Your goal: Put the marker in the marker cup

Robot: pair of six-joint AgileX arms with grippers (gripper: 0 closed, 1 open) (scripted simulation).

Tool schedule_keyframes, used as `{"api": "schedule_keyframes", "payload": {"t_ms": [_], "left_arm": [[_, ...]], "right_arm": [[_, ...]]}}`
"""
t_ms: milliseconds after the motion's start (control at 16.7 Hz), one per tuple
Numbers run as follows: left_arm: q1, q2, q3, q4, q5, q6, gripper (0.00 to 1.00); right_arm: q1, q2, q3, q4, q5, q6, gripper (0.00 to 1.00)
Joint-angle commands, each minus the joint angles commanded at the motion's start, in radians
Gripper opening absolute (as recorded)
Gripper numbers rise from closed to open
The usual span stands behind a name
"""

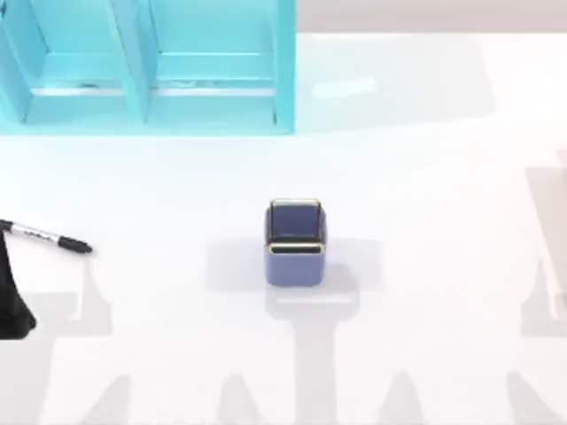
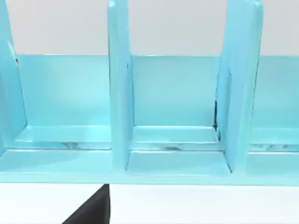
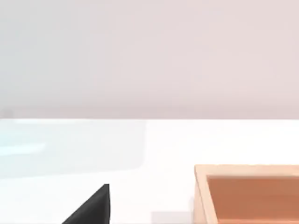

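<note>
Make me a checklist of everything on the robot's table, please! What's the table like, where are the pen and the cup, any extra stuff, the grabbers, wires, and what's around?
Surface: white table, smooth, with soft grey shadows.
Job's things: marker lies flat near the table's left edge, outside the cup. Marker cup stands upright at the middle, blue-purple with a gold rim.
Clutter: turquoise shelf unit at the back left; an orange tray shows in the right wrist view.
Grippers: left arm is at the table's left edge, close to the marker; fingers cannot be judged.
Cables: nothing seen.
Surroundings: plain pale wall behind the table.
</note>
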Motion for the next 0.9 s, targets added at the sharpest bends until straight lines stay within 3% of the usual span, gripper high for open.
{"api": "schedule_keyframes", "payload": {"t_ms": [240,420,900], "left_arm": [[0.013,0.034,0.009,0.012,0.018,-0.032,1.0],[0.054,0.162,0.04,0.055,0.081,-0.152,1.0],[0.221,0.911,0.21,0.274,0.343,-0.679,1.0]], "right_arm": [[0.0,0.0,0.0,0.0,0.0,0.0,1.0],[0.0,0.0,0.0,0.0,0.0,0.0,1.0],[0.0,0.0,0.0,0.0,0.0,0.0,1.0]]}}
